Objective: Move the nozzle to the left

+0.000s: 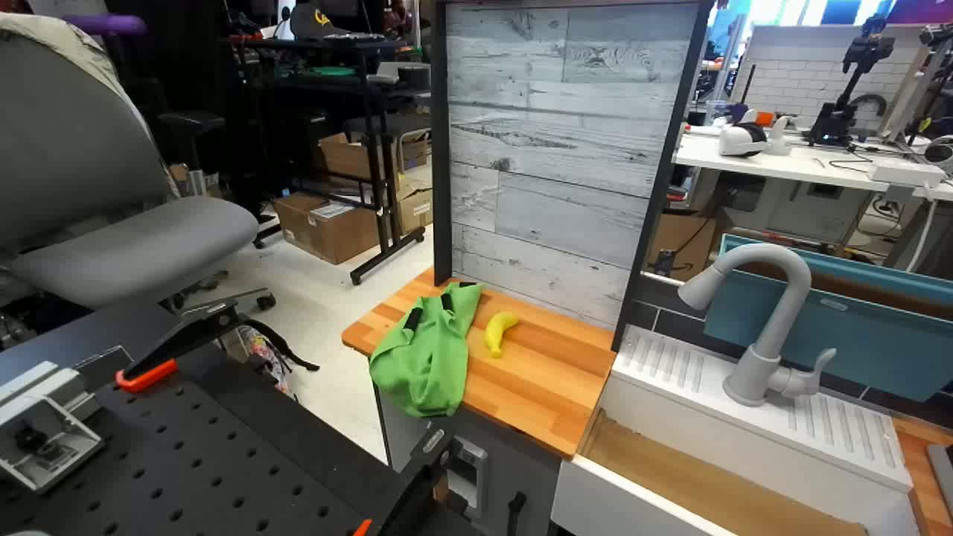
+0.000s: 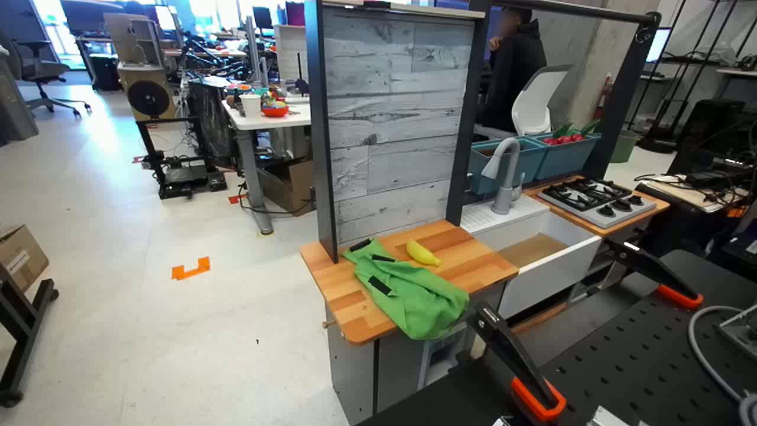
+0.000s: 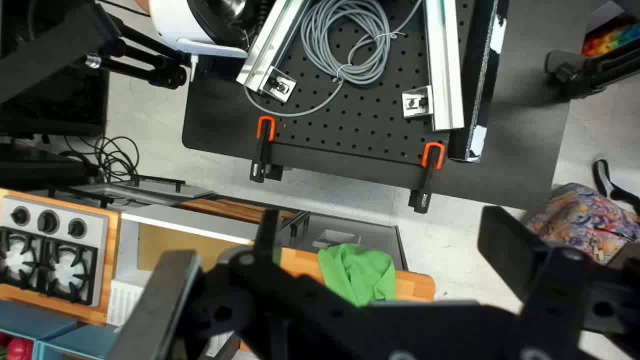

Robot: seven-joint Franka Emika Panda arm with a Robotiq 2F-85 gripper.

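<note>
The nozzle, a light grey arched spout on a round base, stands upright on the white ribbed ledge behind the sink in both exterior views (image 1: 778, 327) (image 2: 507, 186). Its head points to the left side of both pictures. A side handle shows at its base. My gripper (image 3: 382, 225) shows only in the wrist view. Its two black fingers are wide apart with nothing between them. It is high above the toy kitchen and apart from it. In the wrist view I cannot make out the nozzle; the gripper body covers much of the sink area.
A white sink (image 2: 550, 260) lies in front of the nozzle, and blue planters (image 1: 856, 327) stand close behind it. A wood-look panel (image 1: 551, 149) rises beside it. A green cloth (image 1: 424, 365) and yellow banana (image 1: 497, 333) lie on the wooden counter. A stove (image 2: 597, 201) is beyond the sink.
</note>
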